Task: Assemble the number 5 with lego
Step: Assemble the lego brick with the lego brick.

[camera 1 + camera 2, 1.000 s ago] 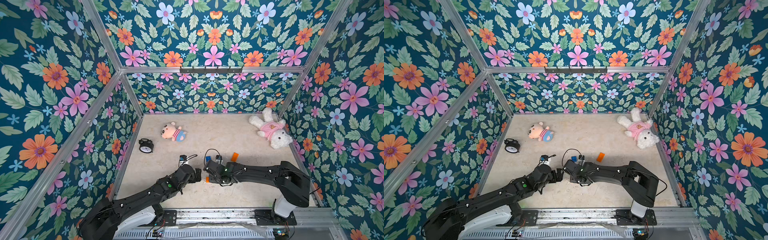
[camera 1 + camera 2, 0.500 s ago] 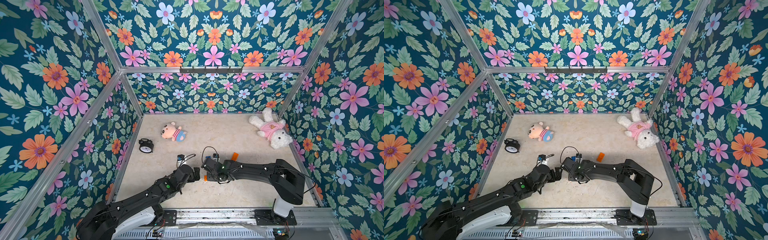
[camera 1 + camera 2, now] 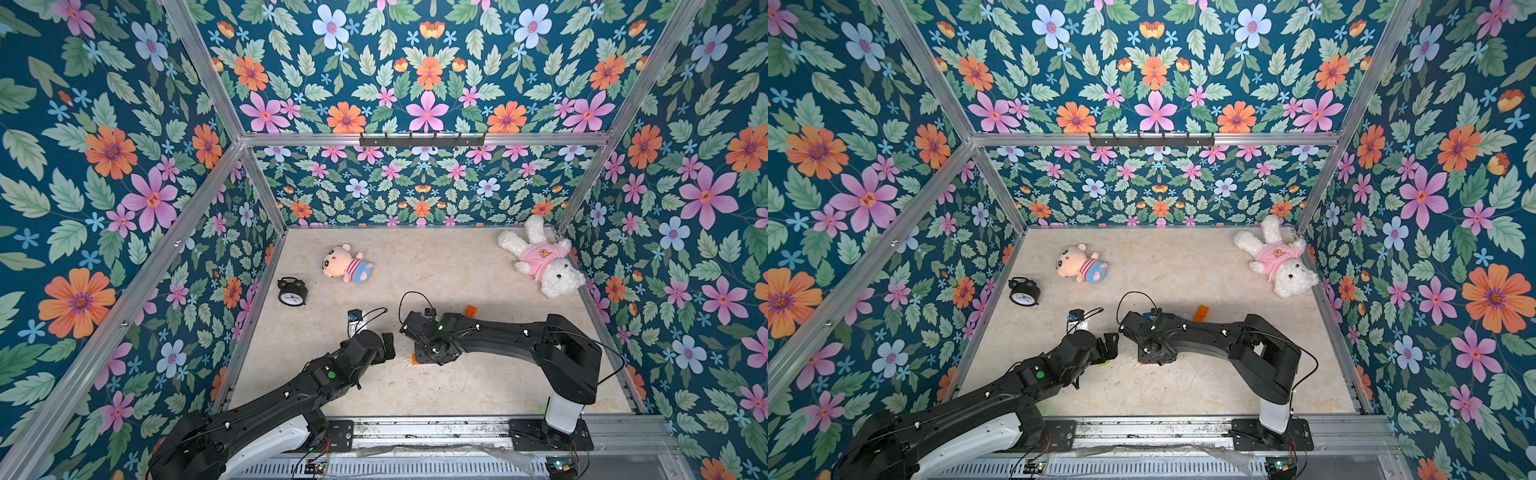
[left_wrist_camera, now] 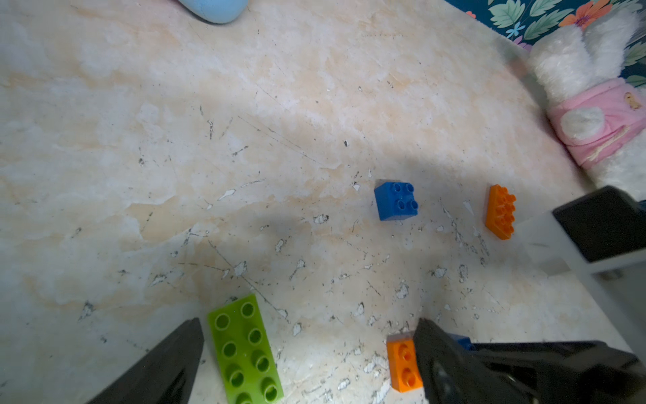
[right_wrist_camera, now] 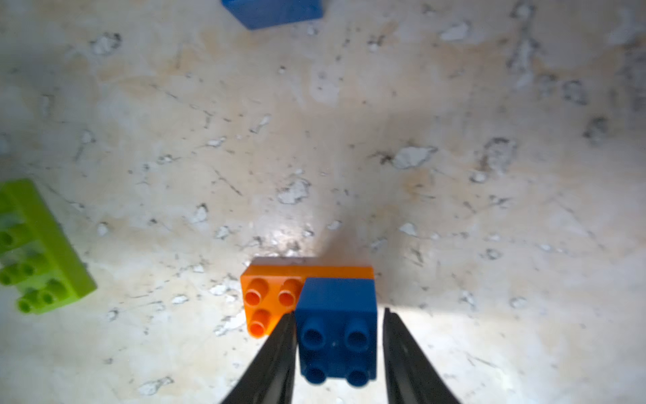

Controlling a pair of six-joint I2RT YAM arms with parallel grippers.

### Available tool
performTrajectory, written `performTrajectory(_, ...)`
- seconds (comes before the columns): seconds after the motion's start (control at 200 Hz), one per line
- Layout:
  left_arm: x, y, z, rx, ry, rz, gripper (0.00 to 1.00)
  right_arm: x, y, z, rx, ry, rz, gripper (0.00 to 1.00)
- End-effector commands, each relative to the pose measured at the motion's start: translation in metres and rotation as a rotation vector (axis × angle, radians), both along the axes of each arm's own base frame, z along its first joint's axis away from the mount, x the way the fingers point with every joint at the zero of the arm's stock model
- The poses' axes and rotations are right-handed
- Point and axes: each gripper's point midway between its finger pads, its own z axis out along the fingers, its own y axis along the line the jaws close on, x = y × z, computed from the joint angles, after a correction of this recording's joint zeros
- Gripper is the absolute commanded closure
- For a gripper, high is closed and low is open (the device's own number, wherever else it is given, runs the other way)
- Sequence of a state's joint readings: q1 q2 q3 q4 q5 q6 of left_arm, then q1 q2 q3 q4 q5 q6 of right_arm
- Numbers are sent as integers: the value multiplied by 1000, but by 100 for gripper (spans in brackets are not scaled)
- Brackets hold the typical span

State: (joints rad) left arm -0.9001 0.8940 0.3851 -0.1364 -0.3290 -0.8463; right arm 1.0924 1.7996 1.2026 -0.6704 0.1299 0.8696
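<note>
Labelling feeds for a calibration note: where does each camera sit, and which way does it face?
Both top views: high above the arms' base side, looking down at the table; left arm, right arm show.
Left wrist: on the left arm, facing the table; the open left gripper frames a green brick.
Right wrist: close over a blue brick stacked on an orange brick; the right gripper flanks it.
Shared: both wrist views show the green brick.
</note>
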Motion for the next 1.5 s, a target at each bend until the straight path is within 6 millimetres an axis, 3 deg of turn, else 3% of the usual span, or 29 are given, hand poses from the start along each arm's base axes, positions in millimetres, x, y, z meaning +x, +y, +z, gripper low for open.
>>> performTrajectory(0.0,1,5,1,19,1,20,1,8,2,19,18,-42,-1,51)
performTrajectory(0.24,4,10,10,46,-15,47,1,17,4,40,97,-102,-19,49)
performTrajectory(0.38,4,12,12,50,-17,51,1,17,-17,28,61,-103,-35,51)
performTrajectory(0.59,5,11,11,47,-16,52,1,8,-7,9,112,-41,26,51)
performTrajectory(0.815,6,5,9,52,-1,39,1,11,2,12,131,-53,36,52)
performTrajectory(1.03,7,4,7,54,1,33,1,2,3,-4,83,-10,66,54)
performTrajectory(1.38,6,5,5,55,4,33,1,7,-21,-11,-11,-42,-69,70)
performTrajectory(1.495,6,3,6,51,3,29,1,8,-24,-14,-13,-52,-109,68)
